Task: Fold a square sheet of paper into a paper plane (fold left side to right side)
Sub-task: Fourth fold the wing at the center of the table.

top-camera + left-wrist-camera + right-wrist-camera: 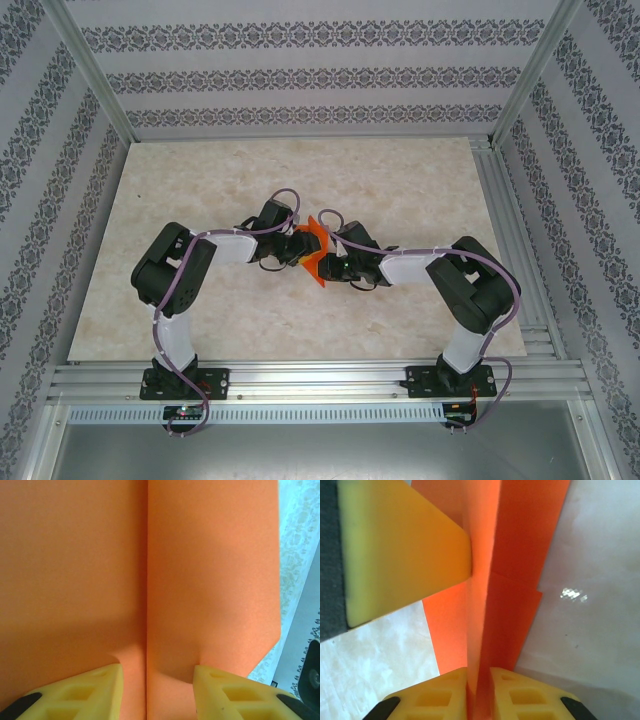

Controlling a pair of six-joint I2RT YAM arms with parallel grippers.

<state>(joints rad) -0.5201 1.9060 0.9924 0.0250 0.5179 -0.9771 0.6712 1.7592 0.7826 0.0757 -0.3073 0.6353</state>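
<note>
The square sheet of paper [313, 250] is bright orange, folded, and resting on the middle of the table between my two grippers. My right gripper [326, 262] is slightly open around its folded ridge, and the right wrist view shows the paper [520, 555] standing loose between both pads. My left gripper [297, 247] faces the paper's flat side. In the left wrist view this gripper [158, 672] stands open, tips at the orange face [210, 570], which has a vertical crease. One left finger [405, 555] touches the paper's side.
The marble-patterned tabletop [300, 170] lies under both arms. Aluminium rails [320, 380] run along the near edge and the right side. Patterned walls [300, 80] close in the back and the sides.
</note>
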